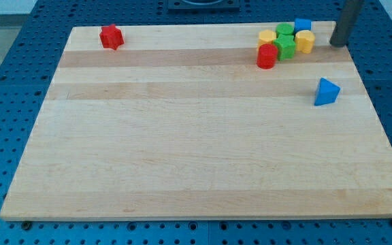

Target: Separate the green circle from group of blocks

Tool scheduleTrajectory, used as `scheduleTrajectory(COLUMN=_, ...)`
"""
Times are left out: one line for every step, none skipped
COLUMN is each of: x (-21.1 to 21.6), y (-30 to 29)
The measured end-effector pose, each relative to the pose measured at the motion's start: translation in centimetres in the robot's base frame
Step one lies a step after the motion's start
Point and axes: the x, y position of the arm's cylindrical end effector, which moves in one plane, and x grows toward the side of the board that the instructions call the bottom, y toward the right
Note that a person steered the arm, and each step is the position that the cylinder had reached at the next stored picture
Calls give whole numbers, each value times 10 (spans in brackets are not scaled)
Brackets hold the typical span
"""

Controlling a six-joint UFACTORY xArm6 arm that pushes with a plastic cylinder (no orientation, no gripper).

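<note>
A group of blocks sits near the board's top right. The green circle [285, 29] is at the group's top, between a yellow block [267, 37] on its left and a blue block [303, 25] on its right. A green star [286, 47] lies just below it, with a yellow block [305, 41] to the star's right and a red cylinder [267, 56] at its lower left. My tip [336, 45] rests on the board to the right of the group, apart from the yellow block.
A blue triangle [327, 92] lies alone below my tip, near the right edge. A red star [111, 37] lies alone at the top left. The wooden board [196, 150] rests on a blue perforated table.
</note>
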Motion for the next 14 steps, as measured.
scheduleTrajectory(x=-34, y=0)
scheduleTrajectory(x=-47, y=-16)
scheduleTrajectory(x=-46, y=-40)
scheduleTrajectory(x=-40, y=-67)
scheduleTrajectory(x=-27, y=-73)
scheduleTrajectory(x=-18, y=-74)
scheduleTrajectory(x=-18, y=-92)
scheduleTrajectory(x=-15, y=-109)
scheduleTrajectory(x=-15, y=-130)
scheduleTrajectory(x=-15, y=-156)
scheduleTrajectory(x=-12, y=-181)
scheduleTrajectory(x=4, y=-191)
scheduleTrajectory(x=17, y=-207)
scheduleTrajectory(x=20, y=-233)
